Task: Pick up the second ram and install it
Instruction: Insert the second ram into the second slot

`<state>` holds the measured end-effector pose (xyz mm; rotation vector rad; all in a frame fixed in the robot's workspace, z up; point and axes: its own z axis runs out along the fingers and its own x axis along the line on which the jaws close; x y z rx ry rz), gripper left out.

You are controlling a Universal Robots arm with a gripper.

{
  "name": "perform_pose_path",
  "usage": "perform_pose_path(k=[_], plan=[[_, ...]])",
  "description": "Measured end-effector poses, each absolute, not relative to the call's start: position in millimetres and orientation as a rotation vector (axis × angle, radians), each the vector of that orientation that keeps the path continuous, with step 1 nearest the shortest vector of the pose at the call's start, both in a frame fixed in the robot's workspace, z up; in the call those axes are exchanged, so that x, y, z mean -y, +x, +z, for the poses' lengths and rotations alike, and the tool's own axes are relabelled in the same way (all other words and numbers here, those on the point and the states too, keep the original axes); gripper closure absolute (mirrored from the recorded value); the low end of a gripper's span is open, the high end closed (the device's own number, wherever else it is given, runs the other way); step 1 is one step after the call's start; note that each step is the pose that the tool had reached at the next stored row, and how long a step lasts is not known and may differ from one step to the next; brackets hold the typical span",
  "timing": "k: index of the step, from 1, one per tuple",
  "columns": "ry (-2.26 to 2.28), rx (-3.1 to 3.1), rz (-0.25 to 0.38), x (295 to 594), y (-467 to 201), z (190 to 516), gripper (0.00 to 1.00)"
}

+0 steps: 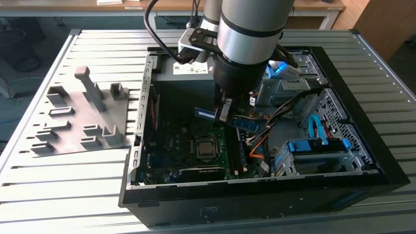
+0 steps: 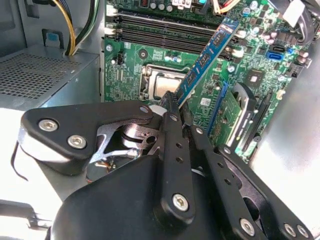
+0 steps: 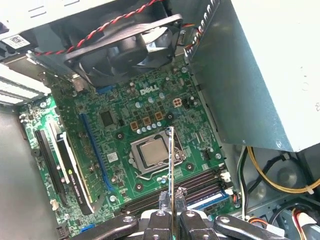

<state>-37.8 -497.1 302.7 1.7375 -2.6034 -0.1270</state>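
- Second ram point(image 2: 207, 57) is sitting pinched between the gripper's point(image 2: 179, 107) jaws, sticking out past the tips and hanging over the motherboard point(image 3: 125, 100).
- Processor socket point(image 3: 152, 152) is lying below and beside the stick; memory slots point(image 3: 192, 185) are running alongside it, below the jaws.
- Fan point(image 3: 125, 45) is standing well beyond the tips; cables point(image 2: 67, 22) are trailing off to one side of the jaws.

The second ram point(image 2: 207, 57): blue board, row of black chips. The gripper point(image 2: 176, 106): matt black, silver screws. The motherboard point(image 3: 122, 140): green. The slotted tray point(image 1: 78, 122): plain grey. The computer case point(image 1: 260, 204): black outside, grey metal inside. The table point(image 1: 58, 195): silver-grey, ribbed. The drive brackets point(image 1: 318, 146): blue
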Motion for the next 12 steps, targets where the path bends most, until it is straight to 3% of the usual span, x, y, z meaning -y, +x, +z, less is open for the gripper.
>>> perform_pose_path(k=[12], plan=[[1.649,2.664,-0.128,497.1,-37.8,302.5,0.86]])
